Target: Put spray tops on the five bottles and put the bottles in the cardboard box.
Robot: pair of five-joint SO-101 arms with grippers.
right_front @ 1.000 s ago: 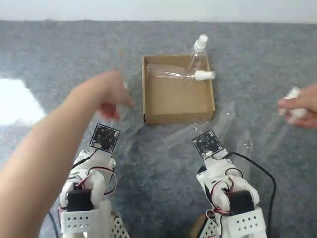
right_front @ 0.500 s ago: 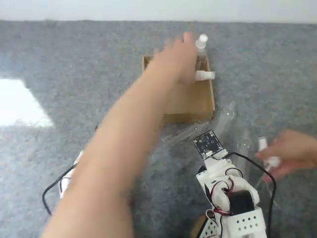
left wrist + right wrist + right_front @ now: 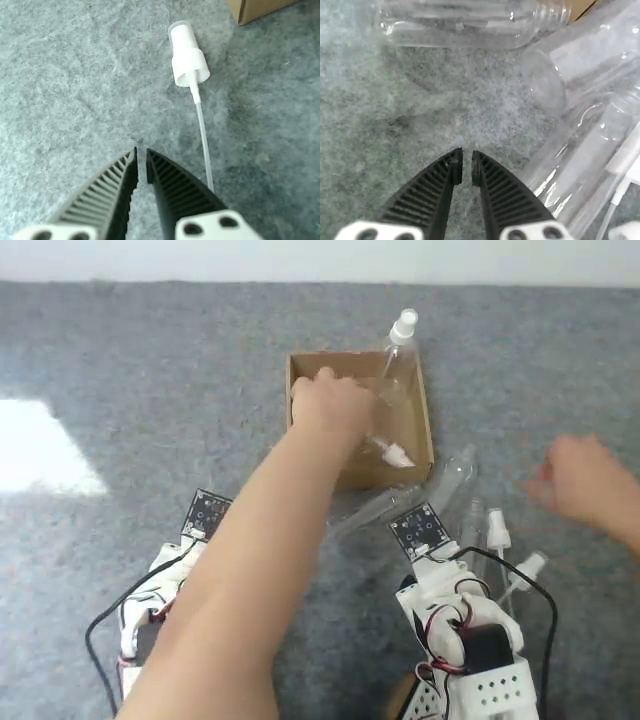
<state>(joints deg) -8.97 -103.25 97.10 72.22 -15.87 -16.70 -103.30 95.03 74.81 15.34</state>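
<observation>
- The robot's left hand [image 3: 141, 151] is clenched down to a thin slit between its ribbed jaws. It grasps nothing and hangs over the bare grey surface [image 3: 60, 75].
- A loose spray top [image 3: 189, 62] lies on the surface just beyond the left hand. Its white head points away from the hand and its thin dip tube runs back beside one jaw. Whether the tube touches the jaw cannot be told.
- The right hand [image 3: 466, 152] is likewise closed to a narrow gap. It is empty and touches none of the bottles.
- Just beyond the right hand an uncapped bottle [image 3: 465, 22] lies crosswise on the surface, its threaded neck bare.
- Two more clear bottles lie beside it, a second bottle [image 3: 585, 55] and a third bottle [image 3: 570, 160].
- The cardboard box [image 3: 425, 430] sits in the middle of the surface, beyond both arms.
- A person's hand [image 3: 330, 405] reaches into the box from the near left, with the forearm passing over the left arm.
- A white boxed spray top [image 3: 393, 452] lies in the near right part of the box, just right of the person's hand. Whether that hand grips the bottle under it cannot be told.
- An upright capped bottle [image 3: 398, 355] stands at the far right corner of the box.
- Two capped tops [image 3: 497, 530] show right of the right arm.
- A second person's hand [image 3: 585, 485] is well right of the box.
</observation>
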